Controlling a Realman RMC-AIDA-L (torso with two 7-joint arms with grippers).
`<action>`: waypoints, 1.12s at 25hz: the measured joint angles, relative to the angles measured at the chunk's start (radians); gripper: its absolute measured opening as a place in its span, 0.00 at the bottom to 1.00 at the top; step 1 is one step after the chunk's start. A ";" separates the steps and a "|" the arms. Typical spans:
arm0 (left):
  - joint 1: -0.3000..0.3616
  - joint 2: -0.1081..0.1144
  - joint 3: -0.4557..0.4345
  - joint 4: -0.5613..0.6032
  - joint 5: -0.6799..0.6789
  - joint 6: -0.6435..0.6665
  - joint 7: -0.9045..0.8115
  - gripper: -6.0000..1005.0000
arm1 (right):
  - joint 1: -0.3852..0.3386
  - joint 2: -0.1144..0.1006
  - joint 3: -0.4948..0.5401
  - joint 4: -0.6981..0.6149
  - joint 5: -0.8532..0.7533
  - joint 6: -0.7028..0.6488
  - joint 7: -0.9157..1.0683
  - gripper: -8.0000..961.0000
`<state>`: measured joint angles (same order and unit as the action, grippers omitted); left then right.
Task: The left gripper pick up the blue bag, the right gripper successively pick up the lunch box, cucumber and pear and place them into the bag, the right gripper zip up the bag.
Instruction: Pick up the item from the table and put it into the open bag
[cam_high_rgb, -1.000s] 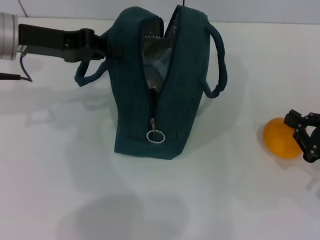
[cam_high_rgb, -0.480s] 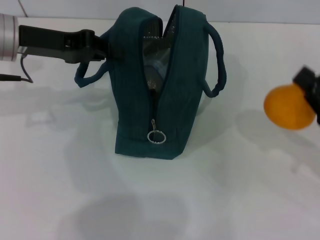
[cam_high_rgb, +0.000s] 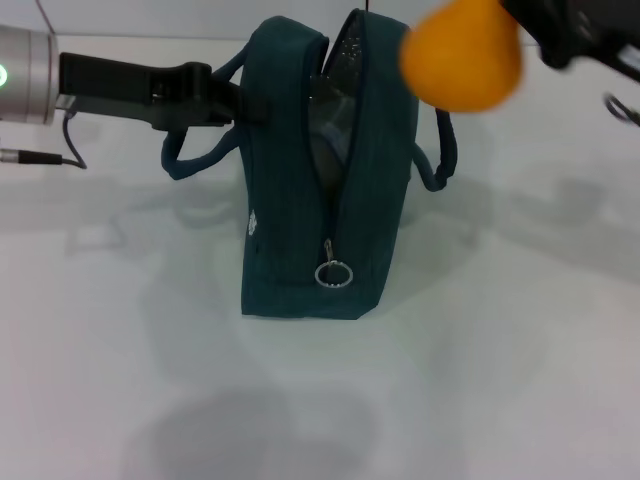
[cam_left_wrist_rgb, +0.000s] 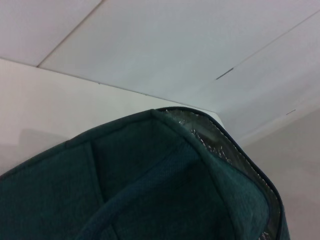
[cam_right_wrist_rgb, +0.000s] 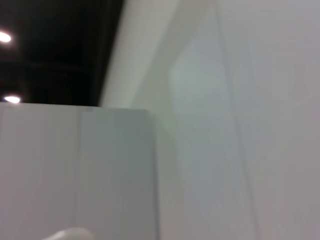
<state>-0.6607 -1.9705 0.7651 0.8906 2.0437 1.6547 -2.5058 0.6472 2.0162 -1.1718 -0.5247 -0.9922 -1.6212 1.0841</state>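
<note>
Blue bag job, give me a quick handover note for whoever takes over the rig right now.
Left gripper: shut on the blue bag, holding its near side up; the bag stands on the table, zipper open.
Right gripper: at the head view's top edge, shut on the orange pear, in the air just right of the bag's opening.
Lunch box, cucumber: not visible.
Left: drop the pear in, zip the bag by its ring pull.

Right gripper (cam_high_rgb: 530, 35) lifted pear (cam_high_rgb: 462, 54) off table, now up beside bag (cam_high_rgb: 320, 190) opening; bag shifted slightly.
</note>
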 joint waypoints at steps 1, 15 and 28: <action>-0.002 0.000 0.000 0.002 0.000 0.000 -0.003 0.06 | 0.027 0.000 -0.004 -0.005 -0.002 0.011 0.014 0.06; 0.001 0.009 -0.001 0.000 -0.039 0.000 -0.013 0.06 | 0.112 0.011 -0.264 -0.020 0.001 0.317 -0.005 0.08; 0.016 0.009 -0.001 -0.001 -0.039 0.000 -0.011 0.06 | 0.031 0.012 -0.454 -0.010 0.077 0.378 -0.032 0.09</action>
<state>-0.6446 -1.9620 0.7640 0.8896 2.0046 1.6551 -2.5168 0.6787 2.0279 -1.6255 -0.5347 -0.9148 -1.2433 1.0523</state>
